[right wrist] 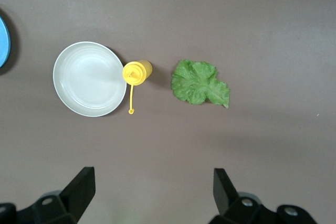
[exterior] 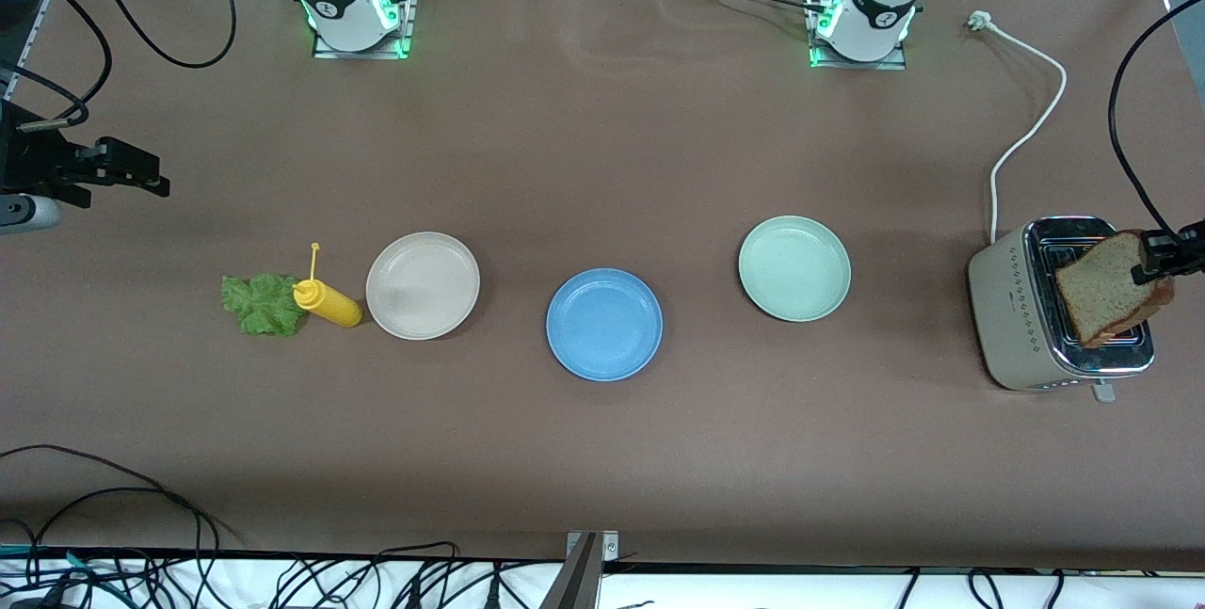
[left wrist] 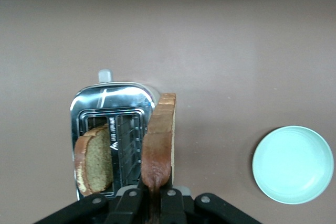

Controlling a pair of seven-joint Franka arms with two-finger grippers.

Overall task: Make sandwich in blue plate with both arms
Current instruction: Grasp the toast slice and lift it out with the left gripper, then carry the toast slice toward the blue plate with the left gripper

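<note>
The blue plate [exterior: 603, 324] lies bare in the middle of the table; its edge [right wrist: 2, 35] shows in the right wrist view. My left gripper [exterior: 1160, 258] [left wrist: 155, 192] is shut on the crust of one brown bread slice [exterior: 1101, 294] [left wrist: 159, 142], held on edge above the toaster [exterior: 1026, 317] [left wrist: 107, 98]. A second slice [left wrist: 96, 158] stands in a toaster slot. The green lettuce leaf [exterior: 263, 304] [right wrist: 200, 82] lies flat at the right arm's end. My right gripper [exterior: 141, 178] [right wrist: 153, 182] hangs open and holding nothing over bare table near the lettuce.
A yellow squeeze bottle [exterior: 327, 301] [right wrist: 136, 72] lies between the lettuce and a beige plate [exterior: 423, 285] [right wrist: 89, 78]. A pale green plate [exterior: 794, 268] [left wrist: 292, 164] sits between the blue plate and the toaster. The toaster's white cord [exterior: 1031, 129] runs toward the left arm's base.
</note>
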